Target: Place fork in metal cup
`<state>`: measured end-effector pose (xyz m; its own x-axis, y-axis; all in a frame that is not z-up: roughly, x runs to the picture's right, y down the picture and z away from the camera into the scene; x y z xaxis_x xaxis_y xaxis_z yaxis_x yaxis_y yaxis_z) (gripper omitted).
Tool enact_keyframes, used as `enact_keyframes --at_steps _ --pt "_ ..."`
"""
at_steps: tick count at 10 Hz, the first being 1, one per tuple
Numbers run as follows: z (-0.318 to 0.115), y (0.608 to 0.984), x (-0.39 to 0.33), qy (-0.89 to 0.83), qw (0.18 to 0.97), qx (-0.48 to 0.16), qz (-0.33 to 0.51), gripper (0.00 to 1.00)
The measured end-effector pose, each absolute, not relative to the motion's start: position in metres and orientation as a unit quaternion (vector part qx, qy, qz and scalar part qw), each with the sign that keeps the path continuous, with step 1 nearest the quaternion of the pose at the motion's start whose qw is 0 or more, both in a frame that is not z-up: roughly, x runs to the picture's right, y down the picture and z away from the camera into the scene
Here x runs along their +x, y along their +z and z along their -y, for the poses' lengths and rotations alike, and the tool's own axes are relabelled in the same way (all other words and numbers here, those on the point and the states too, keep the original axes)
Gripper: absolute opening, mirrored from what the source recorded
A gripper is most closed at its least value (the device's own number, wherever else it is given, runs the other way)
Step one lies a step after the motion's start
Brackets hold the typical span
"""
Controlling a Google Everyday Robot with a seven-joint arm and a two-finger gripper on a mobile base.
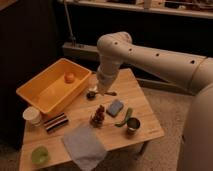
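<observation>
Steel cup point(132, 125) stands front right. Our jaws hang beside the bin point(62, 100); we cannot tell their state.

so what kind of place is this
Probably an indoor robot test area, maybe a lab: a small wooden table laid with a yellow plastic bin and small steel cup, dark shelving behind. The gripper hangs over the table, beside the bin.

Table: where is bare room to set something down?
On the table: the far right corner behind the blue sponge, and front edge between grey cloth and metal cup. The middle is crowded, where the gripper hangs beside the yellow bin.
</observation>
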<state>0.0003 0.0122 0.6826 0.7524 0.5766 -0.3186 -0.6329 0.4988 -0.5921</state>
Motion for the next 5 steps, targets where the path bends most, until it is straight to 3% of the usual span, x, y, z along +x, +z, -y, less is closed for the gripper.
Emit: enact_keyframes --at_steps 5 --pt "-0.066 0.655 0.078 0.430 0.821 -0.363 -0.099 0.00"
